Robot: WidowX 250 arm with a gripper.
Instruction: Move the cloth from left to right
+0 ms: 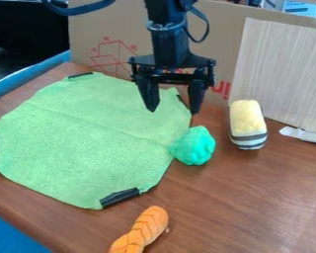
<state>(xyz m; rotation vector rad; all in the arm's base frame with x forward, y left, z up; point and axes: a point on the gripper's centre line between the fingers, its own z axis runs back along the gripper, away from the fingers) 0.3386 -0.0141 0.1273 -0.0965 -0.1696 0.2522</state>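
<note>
In the camera view, my gripper (174, 111) hangs over the far right part of the green cloth (88, 133), its two fingers spread wide with nothing between them. The cloth lies spread out, mostly in the left half of the view, flat on the brown table (253, 197). As I judge it, the move has yet to be made: I have no grip on the cloth, and it is on the side it should leave. What is left is the whole of the work: to close on an edge, draw the cloth to the right and let it go there. Counting what is here, I find one cloth, with four black strips (120, 196) at its edges; one teal lump (193, 147) at its right edge; one yellow block with a striped end (248, 123), further right; one orange braided piece (140, 232) near the bottom; and one white scrap (305, 135) at the right. Behind them stand one pale board (279, 74) and one cardboard panel (88, 29).
</note>
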